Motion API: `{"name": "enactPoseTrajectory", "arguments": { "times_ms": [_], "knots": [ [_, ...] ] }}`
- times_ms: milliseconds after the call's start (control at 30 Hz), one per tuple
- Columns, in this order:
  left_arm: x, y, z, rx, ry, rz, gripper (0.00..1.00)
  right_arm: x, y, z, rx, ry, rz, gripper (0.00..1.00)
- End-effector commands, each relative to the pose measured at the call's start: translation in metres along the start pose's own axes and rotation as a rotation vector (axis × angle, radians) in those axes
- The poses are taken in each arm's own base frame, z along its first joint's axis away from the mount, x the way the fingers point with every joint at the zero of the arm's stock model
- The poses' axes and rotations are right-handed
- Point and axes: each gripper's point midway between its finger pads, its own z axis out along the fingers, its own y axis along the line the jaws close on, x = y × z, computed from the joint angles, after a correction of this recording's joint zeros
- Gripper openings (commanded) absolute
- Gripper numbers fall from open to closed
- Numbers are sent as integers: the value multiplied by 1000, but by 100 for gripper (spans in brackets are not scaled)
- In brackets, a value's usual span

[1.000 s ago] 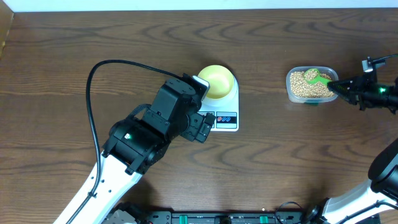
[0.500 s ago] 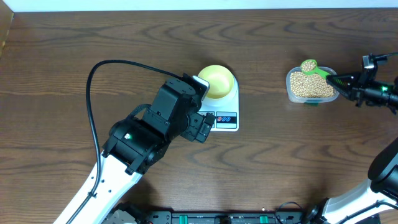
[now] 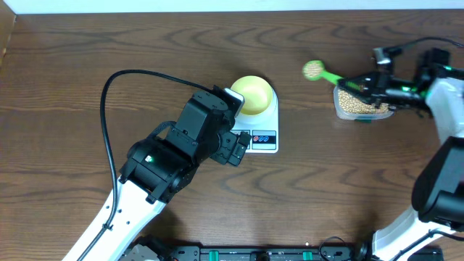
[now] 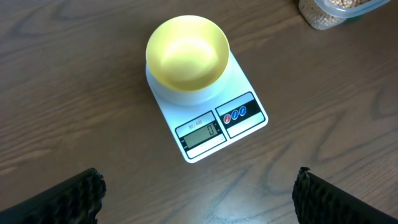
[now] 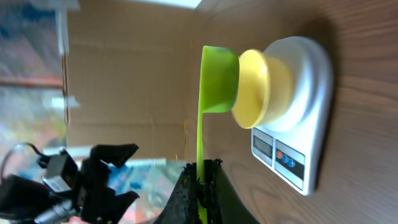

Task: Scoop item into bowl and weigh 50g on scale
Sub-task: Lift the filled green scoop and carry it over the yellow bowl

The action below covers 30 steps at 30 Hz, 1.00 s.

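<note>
**Inspector:** State of the right claw [image 3: 362,85]?

**Assessor:** Clamped on the handle of the green scoop [image 3: 314,69]. The beans [image 3: 312,69] ride in its cup ahead of the claw, with the tub [image 3: 346,105] beneath it. Further ahead, the bowl [image 3: 252,93] sits on the scale [image 3: 267,139] and looks empty.

**Inspector:** And the left claw [image 4: 198,182]?

**Assessor:** Jaws wide apart, holding nothing; the scale lies just ahead.

**Inspector:** Recommendation?

**Assessor:** Carry the scoop level, tip only over the bowl's centre, pour gradually and watch the display [image 4: 202,134].

Much of the worktop [image 3: 65,65] is taken in from straight above by the overhead view. The scale [image 4: 211,124] and bowl [image 4: 186,53] are looked down on steeply, from close by, in the left wrist view. Both are also seen in the right wrist view, which is rolled sideways and aimed low across the worktop.
</note>
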Motion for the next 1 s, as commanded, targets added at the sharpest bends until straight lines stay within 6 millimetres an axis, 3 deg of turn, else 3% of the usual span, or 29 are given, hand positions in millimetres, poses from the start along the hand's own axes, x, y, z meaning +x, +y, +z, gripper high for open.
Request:
{"name": "enactPoseTrajectory", "arguments": {
  "times_ms": [0,333,633,967],
  "knots": [
    [-4,3,-1,-14,-7,-19,99,7,14,26,-69,62,-7,1],
    [-4,3,-1,-14,-7,-19,99,31,35,89,-101,213,-85,1],
    [-4,3,-1,-14,-7,-19,99,48,13,122,73,274,-143,1],
    [-4,3,-1,-14,-7,-19,99,40,2,147,187,250,-256,1]
  ]
}}
